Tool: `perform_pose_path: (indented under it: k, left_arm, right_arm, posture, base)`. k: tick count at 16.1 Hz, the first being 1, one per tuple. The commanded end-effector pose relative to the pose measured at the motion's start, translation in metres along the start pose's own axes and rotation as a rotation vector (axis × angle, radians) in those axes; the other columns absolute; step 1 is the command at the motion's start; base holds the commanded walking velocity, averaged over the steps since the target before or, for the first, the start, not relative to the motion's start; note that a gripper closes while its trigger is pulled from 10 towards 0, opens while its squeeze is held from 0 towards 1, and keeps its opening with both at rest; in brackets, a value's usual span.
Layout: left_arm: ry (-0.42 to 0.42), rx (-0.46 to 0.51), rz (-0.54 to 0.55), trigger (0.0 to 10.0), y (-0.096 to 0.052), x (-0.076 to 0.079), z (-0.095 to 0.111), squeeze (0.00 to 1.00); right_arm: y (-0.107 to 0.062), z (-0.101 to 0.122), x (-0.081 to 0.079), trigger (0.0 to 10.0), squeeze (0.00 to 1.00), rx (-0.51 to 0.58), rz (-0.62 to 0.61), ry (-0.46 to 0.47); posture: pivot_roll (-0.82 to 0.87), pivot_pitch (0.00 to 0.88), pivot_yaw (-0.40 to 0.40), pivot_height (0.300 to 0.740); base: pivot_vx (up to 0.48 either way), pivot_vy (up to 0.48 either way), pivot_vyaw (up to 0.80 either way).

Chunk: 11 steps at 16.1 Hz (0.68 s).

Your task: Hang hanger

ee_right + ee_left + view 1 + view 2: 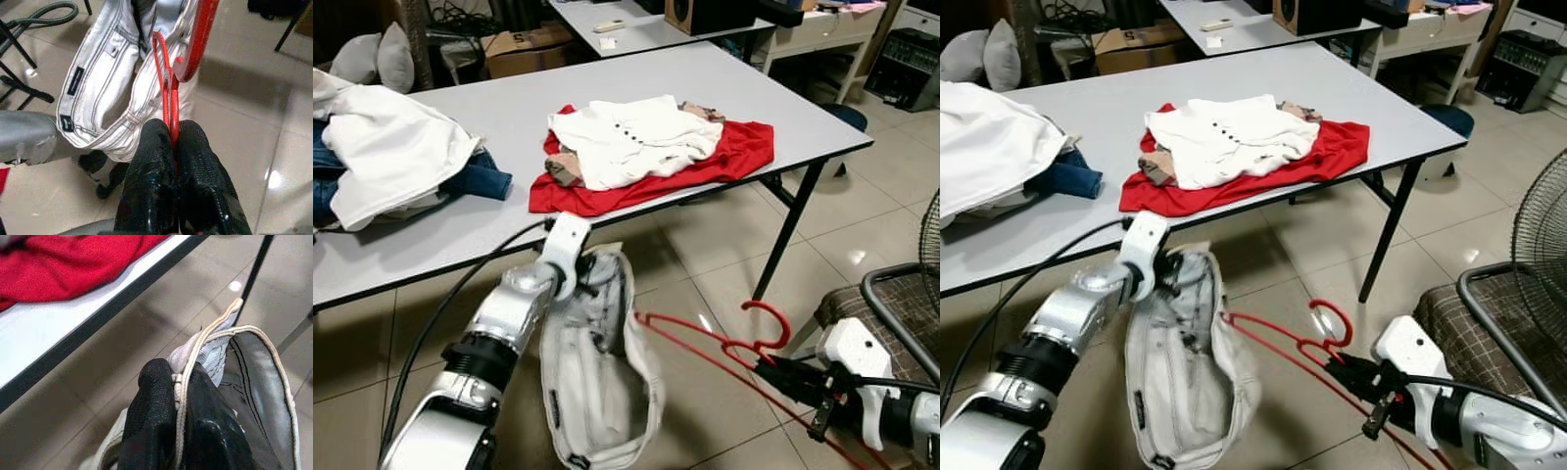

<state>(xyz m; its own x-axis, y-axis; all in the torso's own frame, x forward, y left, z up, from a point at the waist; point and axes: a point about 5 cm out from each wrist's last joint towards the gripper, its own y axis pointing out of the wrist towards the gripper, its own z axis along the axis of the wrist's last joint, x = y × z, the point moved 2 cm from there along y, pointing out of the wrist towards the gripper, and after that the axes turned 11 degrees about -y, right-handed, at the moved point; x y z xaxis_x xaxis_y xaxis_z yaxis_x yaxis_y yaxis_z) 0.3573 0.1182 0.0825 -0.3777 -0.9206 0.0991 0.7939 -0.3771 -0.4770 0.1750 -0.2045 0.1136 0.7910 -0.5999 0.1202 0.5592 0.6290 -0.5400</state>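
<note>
The left arm (499,338) reaches forward and up below the table's near edge, its gripper (182,382) pinched tight on the waistband of the pale jeans (597,392). The right arm (1449,397) stretches in low from the right, its gripper (174,139) clamped on the red hanger (724,348).

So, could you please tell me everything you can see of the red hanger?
The red hanger looks like thin wire or plastic, with a curled hook at the top. The right pincer is shut on its neck just below the hook, holding it tilted above the tiled floor in front of the table. One arm reaches to the edge of the open waist of the pale grey garment that the left pincer holds up by the waistband.
</note>
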Motion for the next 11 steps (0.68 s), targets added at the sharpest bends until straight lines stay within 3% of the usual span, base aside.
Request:
perform_pose_path:
  k: [1,2,3,4,5,7,10,11]
  left_arm:
    - [0.006,0.074,-0.040,0.0,-0.002,0.006,0.020,0.00]
    - [0.004,0.083,-0.054,0.0,-0.003,0.009,0.023,0.00]
    - [-0.008,0.104,-0.086,0.0,-0.005,0.015,0.031,0.00]
    - [-0.015,0.126,-0.112,0.0,-0.007,0.021,0.038,0.00]
    - [-0.007,0.152,-0.161,0.0,-0.011,0.033,0.048,0.00]
    - [0.012,0.172,-0.218,0.0,-0.013,0.047,0.055,0.00]
    - [0.032,0.183,-0.266,0.0,-0.013,0.064,0.063,0.00]
    - [0.046,0.188,-0.260,0.0,-0.013,0.064,0.064,0.00]
  right_arm:
    - [0.009,-0.006,0.003,10.0,0.00,0.000,-0.014,-0.010]
    - [0.017,-0.011,0.006,10.0,0.00,-0.006,-0.033,0.003]
    - [0.035,-0.023,0.009,10.0,0.00,-0.014,-0.074,0.032]
    - [0.051,-0.030,0.007,10.0,0.00,0.006,-0.083,0.075]
    - [0.070,-0.033,-0.004,10.0,0.00,0.044,-0.017,0.098]
    - [0.080,-0.030,-0.008,10.0,0.00,0.076,0.016,0.104]
    - [0.103,-0.034,0.008,10.0,0.00,0.038,-0.087,0.063]
    - [0.086,-0.036,0.025,10.0,0.00,0.022,-0.169,0.066]
  posture:
    - [-0.19,0.029,0.098,0.740]
    - [-0.19,0.030,0.098,0.740]
    - [-0.19,0.029,0.100,0.740]
    - [-0.19,0.029,0.100,0.740]
    - [-0.18,0.030,0.097,0.740]
    - [-0.18,0.034,0.098,0.740]
    - [-0.17,0.038,0.099,0.740]
    - [-0.17,0.037,0.101,0.740]
  base:
    - [0.000,0.000,0.00]
    - [0.000,0.000,0.00]
    - [0.000,0.000,0.00]
    - [0.000,0.000,0.00]
    - [0.000,0.000,0.00]
    - [0.000,0.000,0.00]
    - [0.000,0.000,0.00]
    - [0.000,0.000,0.00]
